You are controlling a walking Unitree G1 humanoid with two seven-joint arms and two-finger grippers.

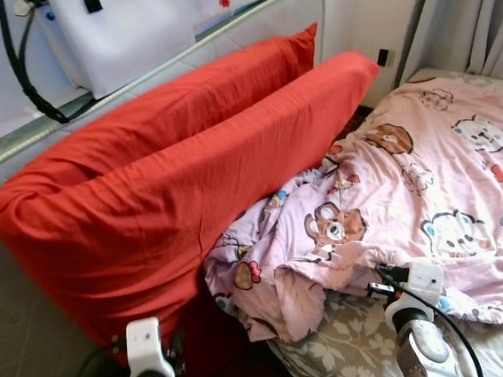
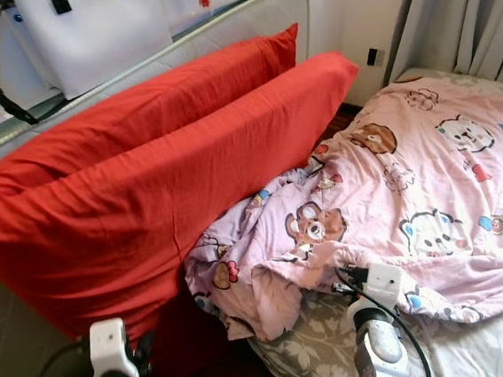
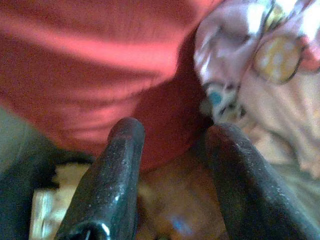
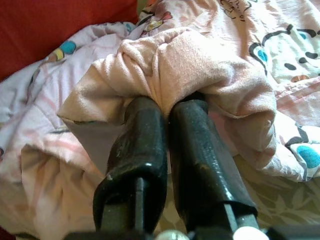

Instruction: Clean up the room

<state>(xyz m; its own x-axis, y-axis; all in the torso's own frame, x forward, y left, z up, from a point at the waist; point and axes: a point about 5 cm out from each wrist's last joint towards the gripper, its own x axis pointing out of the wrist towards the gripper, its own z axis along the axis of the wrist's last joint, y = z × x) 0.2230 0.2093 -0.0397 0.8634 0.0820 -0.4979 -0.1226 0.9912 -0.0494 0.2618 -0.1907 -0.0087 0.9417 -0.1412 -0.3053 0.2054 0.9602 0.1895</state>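
Bed seen from its head end. One long red cushion, folded double, stands on edge, leaning against a grey mattress stood upright by the wall. A white bag with black straps hangs above the upright mattress.

A pink quilt with cartoon bears covers the bed; its near edge is bunched and rumpled beside the red cushion's lower end. Below that edge the grey floral sheet is bare.

Right hand: fingers pressed together, pinching a fold of the quilt's rumpled edge; the cloth bulges over the fingertips. Right wrist sits low at the bed's near side, just under the quilt edge.

Left hand: fingers parted, gripping nothing, low in front of the red cushion's bottom corner, quilt just beside it.

Grey curtain hangs at the far right, by the wall.
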